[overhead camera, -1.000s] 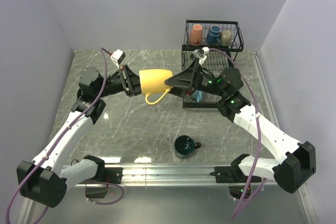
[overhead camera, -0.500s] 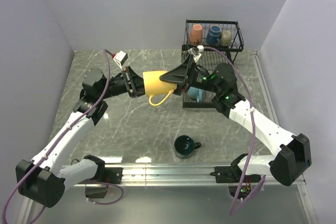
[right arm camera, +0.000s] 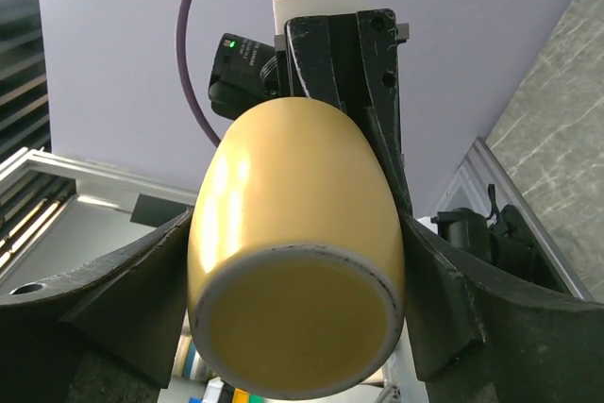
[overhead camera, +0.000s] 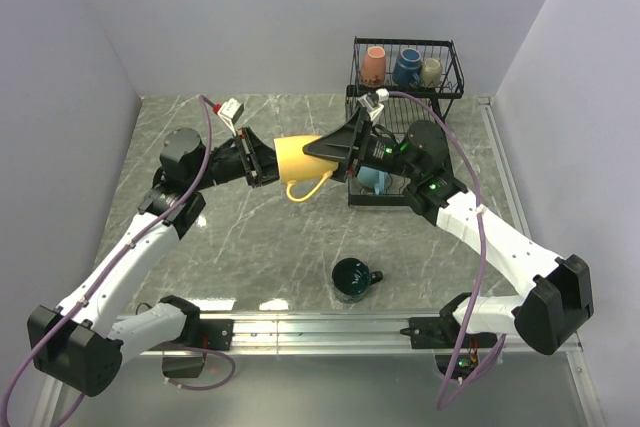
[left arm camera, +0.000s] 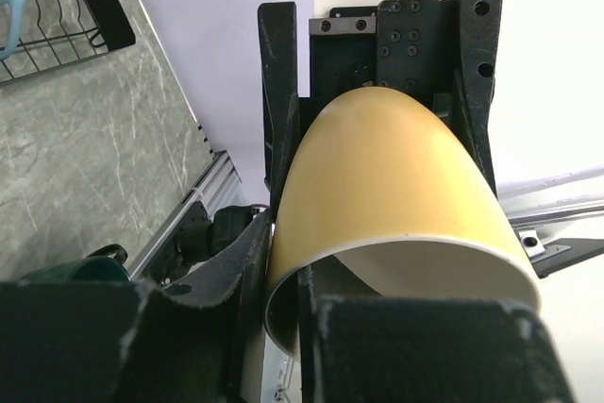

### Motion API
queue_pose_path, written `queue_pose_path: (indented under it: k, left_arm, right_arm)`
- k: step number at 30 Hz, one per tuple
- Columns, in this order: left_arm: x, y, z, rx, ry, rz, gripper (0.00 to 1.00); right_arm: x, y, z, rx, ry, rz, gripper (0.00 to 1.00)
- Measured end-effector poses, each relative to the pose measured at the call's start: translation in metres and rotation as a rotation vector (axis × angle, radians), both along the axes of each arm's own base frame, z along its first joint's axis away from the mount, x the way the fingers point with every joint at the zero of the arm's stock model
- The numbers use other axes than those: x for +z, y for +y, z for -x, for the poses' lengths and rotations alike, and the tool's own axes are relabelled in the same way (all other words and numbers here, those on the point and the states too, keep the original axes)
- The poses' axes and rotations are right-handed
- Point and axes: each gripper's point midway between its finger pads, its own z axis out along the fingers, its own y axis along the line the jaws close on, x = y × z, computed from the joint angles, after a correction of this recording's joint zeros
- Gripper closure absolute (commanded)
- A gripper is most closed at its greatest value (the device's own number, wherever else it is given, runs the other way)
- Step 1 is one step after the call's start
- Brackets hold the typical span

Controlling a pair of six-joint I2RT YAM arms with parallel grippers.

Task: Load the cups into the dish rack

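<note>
The yellow mug point(overhead camera: 295, 155) hangs on its side in mid-air over the table, handle down, between both grippers. My left gripper point(overhead camera: 262, 160) is shut on its rim, one finger inside and one outside, as the left wrist view point(left arm camera: 283, 327) shows on the mug point(left arm camera: 396, 167). My right gripper point(overhead camera: 318, 147) straddles the base end, and its fingers lie against both sides of the mug point(right arm camera: 297, 233). The dark teal mug point(overhead camera: 352, 277) stands on the table near the front. The black dish rack point(overhead camera: 455, 67) holds the orange-pink point(overhead camera: 373, 65), navy point(overhead camera: 406, 67) and olive-grey point(overhead camera: 431, 71) mugs in its upper basket. The light blue mug point(overhead camera: 375, 179) is in the lower tray.
The rack stands at the back right against the wall, just behind my right gripper. Grey walls close the table at left, back and right. A metal rail point(overhead camera: 320, 327) with the arm bases runs along the near edge.
My right gripper closed from fully open onto the sides of the yellow mug's base. The left arm shifted slightly right, still gripping the rim.
</note>
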Motion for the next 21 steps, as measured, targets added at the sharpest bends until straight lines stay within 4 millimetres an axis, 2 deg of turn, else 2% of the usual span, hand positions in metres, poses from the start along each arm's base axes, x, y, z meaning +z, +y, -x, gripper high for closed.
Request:
queue_pose_path:
  k: [4,6,7,9,13,21]
  left_arm:
    - [-0.002,0.000,0.000,0.005,0.008,-0.009,0.97]
    - [-0.003,0.001,0.000,0.009,0.016,-0.021,0.90]
    - [-0.004,0.001,0.000,0.011,0.020,-0.027,0.82]
    - [-0.006,0.001,0.000,0.018,0.030,-0.044,0.70]
    - [-0.018,0.005,0.002,0.044,0.054,-0.092,0.61]
    - [-0.029,0.018,0.016,0.101,0.056,-0.136,0.54]
  right_arm:
    - [-0.001,0.000,0.000,0.000,0.001,0.004,0.85]
    - [-0.002,0.000,0.000,0.000,0.002,0.007,0.95]
    - [-0.002,0.000,0.000,-0.001,0.003,0.009,1.00]
    - [-0.004,0.000,0.001,0.000,0.001,0.015,1.00]
    - [-0.011,0.000,0.005,0.000,0.004,0.050,1.00]
    - [-0.014,-0.005,0.016,0.007,-0.004,0.075,1.00]
